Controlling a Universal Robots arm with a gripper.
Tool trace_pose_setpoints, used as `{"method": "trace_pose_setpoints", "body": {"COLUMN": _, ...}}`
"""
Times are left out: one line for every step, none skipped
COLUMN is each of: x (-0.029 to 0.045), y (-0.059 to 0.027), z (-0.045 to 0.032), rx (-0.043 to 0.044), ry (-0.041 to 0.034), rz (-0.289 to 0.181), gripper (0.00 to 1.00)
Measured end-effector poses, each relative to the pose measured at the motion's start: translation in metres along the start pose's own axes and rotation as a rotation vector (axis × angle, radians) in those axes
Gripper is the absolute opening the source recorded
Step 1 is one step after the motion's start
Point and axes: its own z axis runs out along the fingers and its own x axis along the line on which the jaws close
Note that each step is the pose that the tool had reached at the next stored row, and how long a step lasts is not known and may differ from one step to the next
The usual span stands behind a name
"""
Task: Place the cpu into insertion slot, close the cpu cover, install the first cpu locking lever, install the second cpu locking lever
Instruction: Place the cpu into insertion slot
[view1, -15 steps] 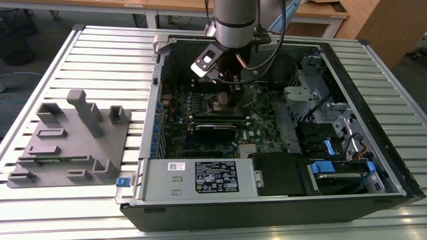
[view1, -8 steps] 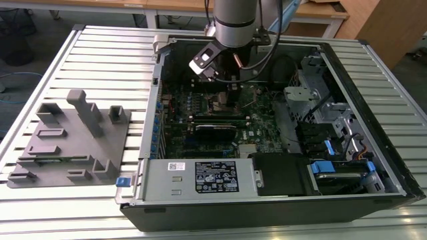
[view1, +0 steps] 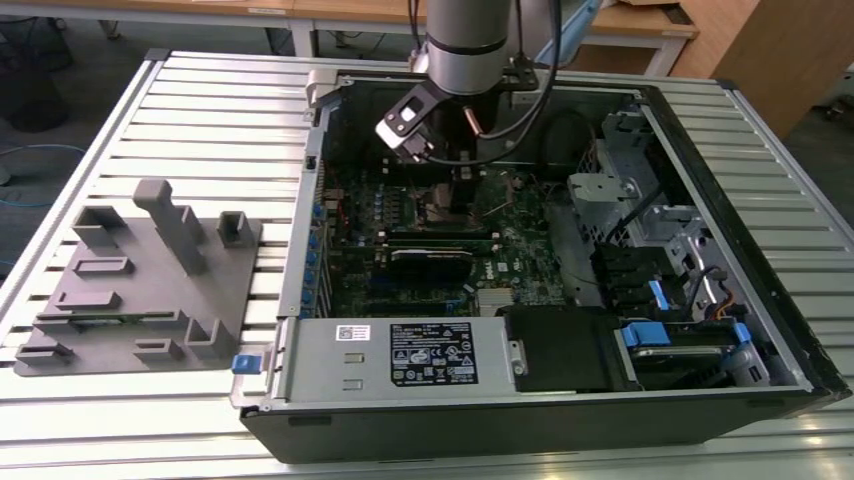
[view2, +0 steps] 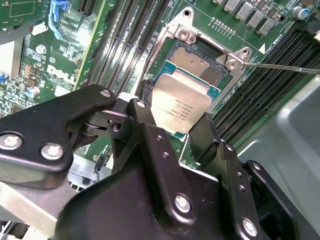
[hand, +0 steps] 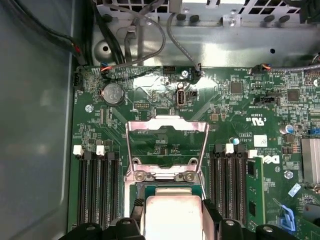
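Fingers (view2: 143, 114) clasp the cpu (view2: 181, 106), metal face up, edges square with the insertion slot (view2: 194, 62) below. The cpu cover (hand: 145, 125) stands open.

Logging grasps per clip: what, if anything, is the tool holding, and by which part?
The tool holds the cpu by two opposite side edges, one finger on each.

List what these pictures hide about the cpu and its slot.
- The cpu: near edge hidden behind the gripper in the second wrist view; cut off by the frame edge in the first wrist view.
- The insertion slot: partly covered by the cpu in both wrist views; whether they touch cannot be told.
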Motion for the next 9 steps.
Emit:
{"method": "trace_pose_setpoints", "body": {"x": 0.0004, "y": -0.0005, "z": 0.0008, "rx": 0.0001, "ry": -0.0001, "rz": 0.000, "gripper": 0.54}}
{"method": "trace_pose_setpoints", "body": {"x": 0.0008, "y": -0.0010, "z": 0.0016, "rx": 0.0001, "ry": -0.0001, "rz": 0.001, "gripper": 0.54}}
{"method": "trace_pose_setpoints", "body": {"x": 0.0012, "y": -0.0012, "z": 0.0023, "rx": 0.0001, "ry": -0.0002, "rz": 0.001, "gripper": 0.54}}
{"method": "trace_pose_setpoints", "body": {"x": 0.0017, "y": -0.0014, "z": 0.0027, "rx": 0.0002, "ry": -0.0003, "rz": 0.001, "gripper": 0.54}}
{"method": "trace_pose_setpoints", "body": {"x": 0.0023, "y": -0.0015, "z": 0.0032, "rx": 0.0002, "ry": -0.0003, "rz": 0.001, "gripper": 0.54}}
{"method": "trace_pose_setpoints", "body": {"x": 0.0028, "y": -0.0018, "z": 0.0036, "rx": 0.0001, "ry": -0.0002, "rz": 0.001, "gripper": 0.54}}
{"method": "trace_pose_setpoints", "body": {"x": 0.0030, "y": -0.0019, "z": 0.0041, "rx": 0.0000, "ry": -0.0001, "rz": 0.001, "gripper": 0.54}}
{"method": "trace_pose_setpoints", "body": {"x": 0.0030, "y": -0.0020, "z": 0.0045, "rx": 0.0001, "ry": -0.0001, "rz": 0.000, "gripper": 0.54}}
{"method": "trace_pose_setpoints", "body": {"x": 0.0030, "y": -0.0020, "z": 0.0048, "rx": 0.0001, "ry": 0.0001, "rz": -0.003, "gripper": 0.54}}
